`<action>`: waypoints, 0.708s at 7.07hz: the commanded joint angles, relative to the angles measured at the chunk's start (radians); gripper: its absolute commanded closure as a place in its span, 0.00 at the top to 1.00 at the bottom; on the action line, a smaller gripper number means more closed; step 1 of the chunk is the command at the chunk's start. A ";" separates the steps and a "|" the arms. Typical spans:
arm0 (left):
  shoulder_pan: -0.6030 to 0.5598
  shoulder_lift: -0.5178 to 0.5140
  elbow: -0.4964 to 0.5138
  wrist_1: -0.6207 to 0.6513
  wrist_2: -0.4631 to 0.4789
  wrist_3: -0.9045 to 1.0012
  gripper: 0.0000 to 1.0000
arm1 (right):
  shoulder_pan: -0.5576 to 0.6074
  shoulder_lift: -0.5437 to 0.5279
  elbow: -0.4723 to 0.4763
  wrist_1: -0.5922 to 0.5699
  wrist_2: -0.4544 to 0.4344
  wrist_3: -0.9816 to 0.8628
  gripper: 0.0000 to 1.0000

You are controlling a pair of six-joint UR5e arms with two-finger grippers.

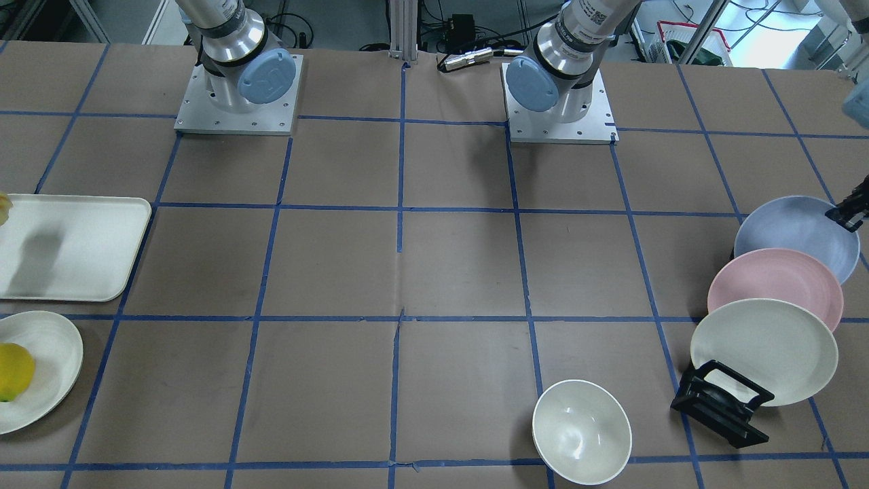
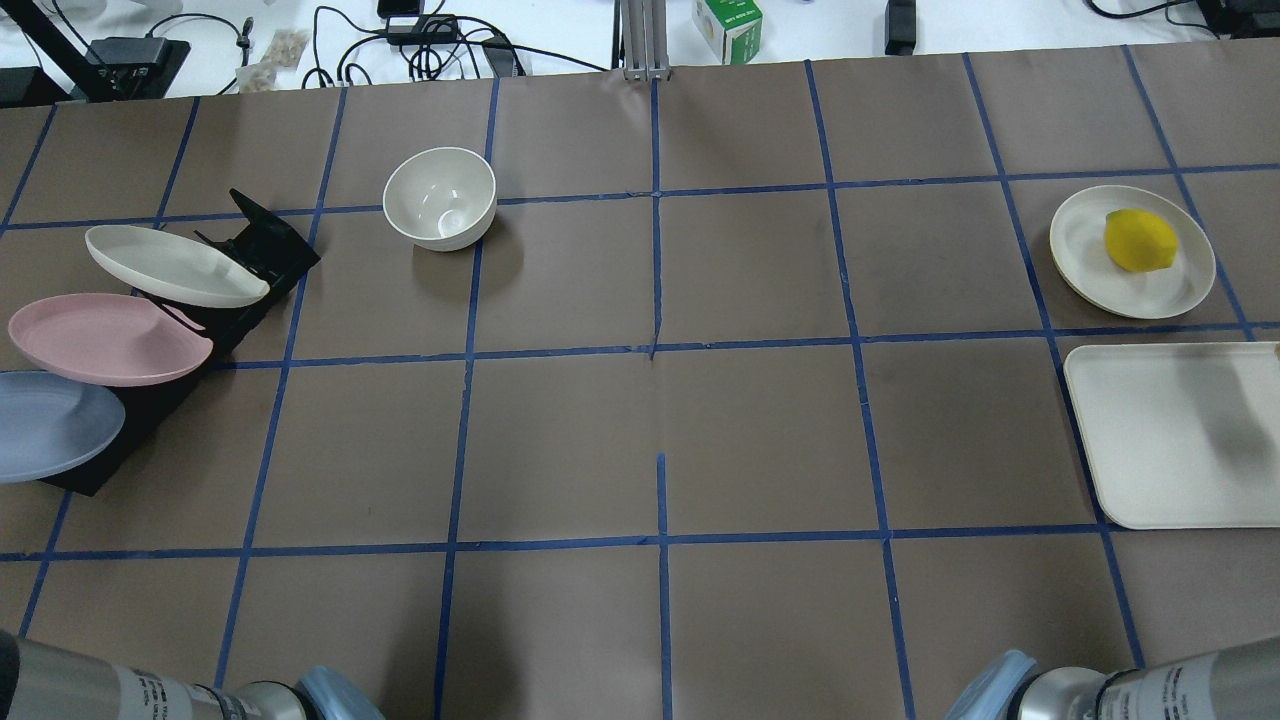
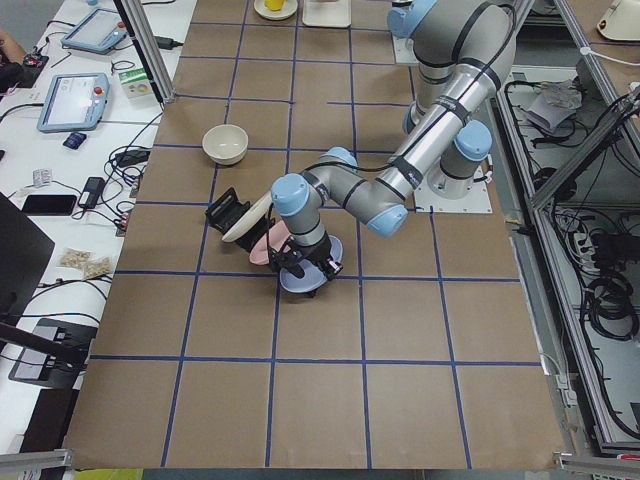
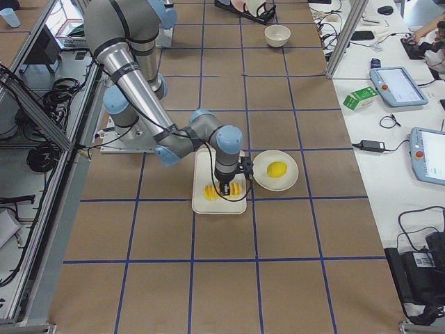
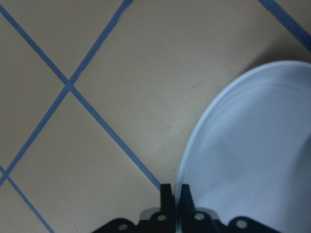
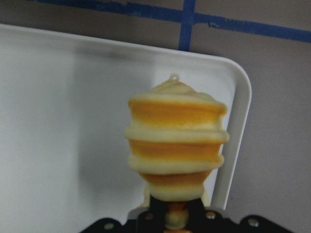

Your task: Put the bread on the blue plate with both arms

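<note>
The blue plate (image 1: 794, 234) leans at the end of a black rack (image 1: 723, 404), next to a pink plate (image 1: 774, 285) and a cream plate (image 1: 764, 350). My left gripper (image 5: 174, 191) is shut on the blue plate's rim (image 5: 252, 155); it also shows in the front view (image 1: 845, 214) and the left view (image 3: 305, 268). My right gripper (image 6: 176, 216) is shut on the striped bread (image 6: 176, 141) and holds it above the cream tray (image 6: 73, 121). The bread also shows in the right view (image 4: 222, 190). Both grippers are outside the overhead view.
A cream tray (image 2: 1170, 430) lies at the table's right edge. Beyond it, a cream plate (image 2: 1085, 255) holds a yellow lemon (image 2: 1140, 240). A white bowl (image 2: 440, 197) stands at the far left of centre. The blue plate (image 2: 50, 425) touches the overhead view's left edge.
</note>
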 commanded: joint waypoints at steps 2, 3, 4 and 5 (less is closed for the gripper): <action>0.027 0.045 0.130 -0.129 0.100 0.061 0.00 | 0.152 -0.161 -0.028 0.248 0.000 0.245 0.00; 0.029 0.063 0.183 -0.187 0.122 0.092 0.00 | 0.230 -0.201 -0.074 0.369 0.007 0.377 0.00; 0.029 0.089 0.234 -0.262 0.122 0.116 0.00 | 0.330 -0.222 -0.134 0.483 0.010 0.510 0.00; 0.030 0.119 0.274 -0.322 0.104 0.164 0.00 | 0.429 -0.226 -0.197 0.572 0.030 0.654 0.00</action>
